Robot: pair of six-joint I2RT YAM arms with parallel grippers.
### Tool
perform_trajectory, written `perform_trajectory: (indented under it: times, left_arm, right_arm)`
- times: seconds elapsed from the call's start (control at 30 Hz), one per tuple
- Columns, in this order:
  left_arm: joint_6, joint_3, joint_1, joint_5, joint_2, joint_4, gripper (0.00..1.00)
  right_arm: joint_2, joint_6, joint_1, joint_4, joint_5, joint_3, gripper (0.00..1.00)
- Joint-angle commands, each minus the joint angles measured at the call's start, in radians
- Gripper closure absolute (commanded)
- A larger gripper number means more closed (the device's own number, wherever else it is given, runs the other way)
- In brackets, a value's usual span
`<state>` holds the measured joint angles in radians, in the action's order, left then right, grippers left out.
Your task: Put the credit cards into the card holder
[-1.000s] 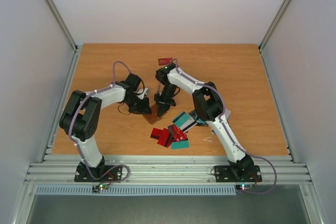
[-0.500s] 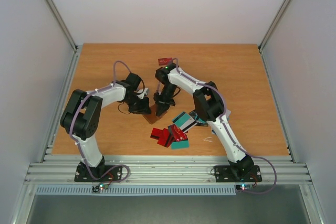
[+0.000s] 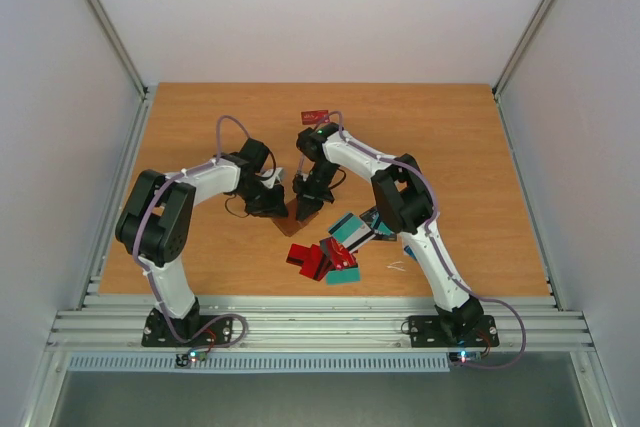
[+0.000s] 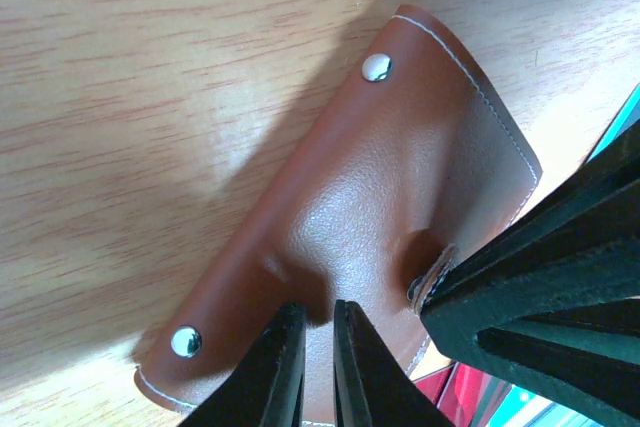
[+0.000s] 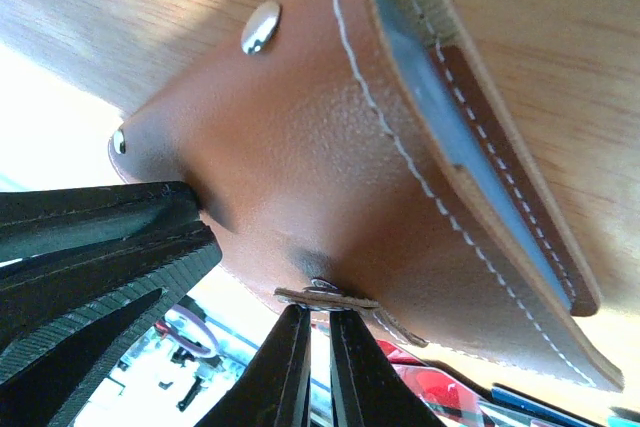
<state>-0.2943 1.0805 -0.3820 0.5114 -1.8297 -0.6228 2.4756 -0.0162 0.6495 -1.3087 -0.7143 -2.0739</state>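
Judging by its look, we think the holder point(image 4: 380, 217) is light and soft, leather that bends and creases easily, so it is better to take it by a stitched edge than by the flat middle. It seems raised a little over the table point(image 3: 480, 167), tilted, near the cards point(image 3: 330, 255). Our left gripper point(image 4: 317, 319) is almost closed and pinches one edge. Our right gripper point(image 5: 318, 322), also almost closed, pinches a small tab close to the left one. One blue card point(image 5: 470, 142) sits in the pocket.
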Motion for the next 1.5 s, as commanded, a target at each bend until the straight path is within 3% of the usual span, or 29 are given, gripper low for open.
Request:
perform_trajectory:
  times: [0.0,0.8,1.47]
  left_arm:
    - [0.023,-0.044,-0.034,-0.091,-0.1,0.018,0.88]
    - [0.024,-0.053,-0.058,-0.029,-0.105,0.041,0.88]
    - [-0.01,-0.047,-0.067,0.043,-0.13,0.08,0.88]
  right_arm:
    - [0.017,0.004,0.015,0.125,0.041,-0.01,0.92]
    - [0.34,0.087,0.009,-0.242,0.151,-0.419,0.99]
    - [0.503,0.173,-0.017,-0.319,0.174,-0.604,0.99]
